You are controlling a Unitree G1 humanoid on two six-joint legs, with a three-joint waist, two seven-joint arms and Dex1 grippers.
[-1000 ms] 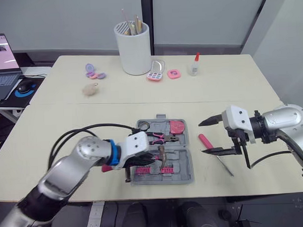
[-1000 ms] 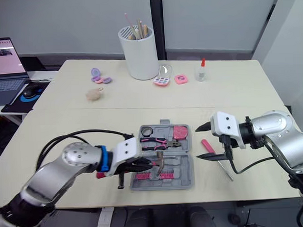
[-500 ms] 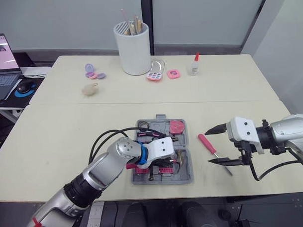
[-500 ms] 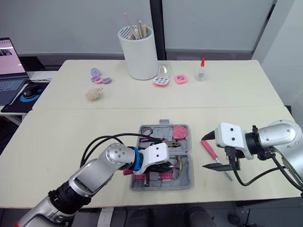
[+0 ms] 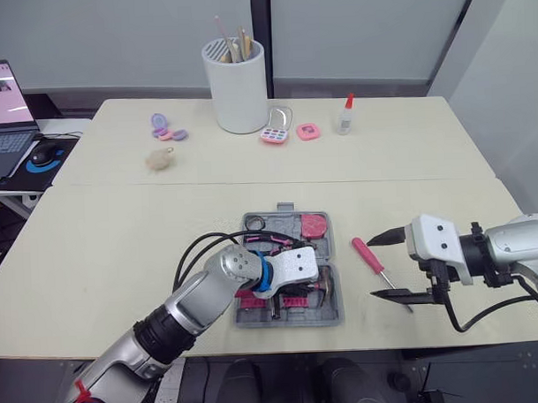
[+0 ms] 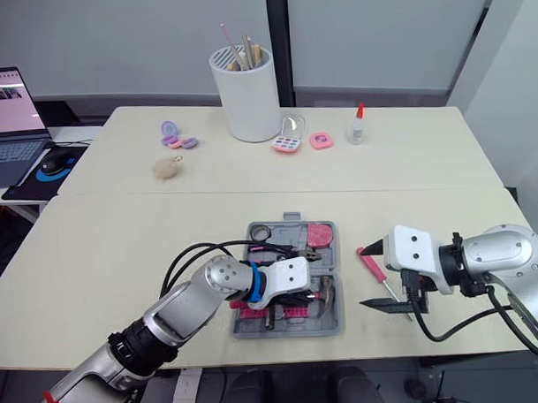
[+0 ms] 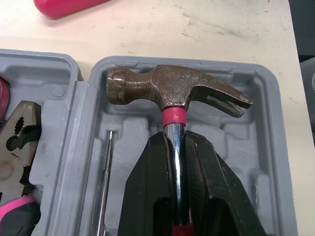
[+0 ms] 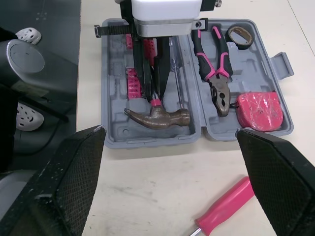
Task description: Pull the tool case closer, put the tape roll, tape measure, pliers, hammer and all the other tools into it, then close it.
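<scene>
The left tool [image 7: 175,140] is gripping the hammer [image 7: 177,91], its two black fingers [image 7: 150,196] pressing together on the shiny shaft just below the red collar. The rusty hammer head is lying ahead of the fingertips inside the front half of the open grey tool case [image 8: 110,142], close to that half's end wall. A thin metal rod [image 7: 106,182] is lying in a groove just beside the left tool, and pink bit holders [image 8: 132,83] are sitting on its other side.

In the case's rear half, beyond the left tool, the pink-handled pliers [image 8: 216,73], the dark tape roll [image 8: 239,33] and the pink tape measure [image 8: 259,109] are resting in their own recesses.

The right tool [image 5: 369,269] is hovering over the tabletop [image 5: 120,233] with its fingers spread wide apart, holding nothing. A pink-handled screwdriver [image 5: 366,254] is lying on the tabletop between the right tool and the case, apart from both.

Well beyond both tools, a white brush holder [image 5: 237,86], a makeup palette [image 5: 276,130], a pink compact [image 5: 308,131] and a glue bottle [image 5: 345,115] are standing at the far edge, clear of the case.
</scene>
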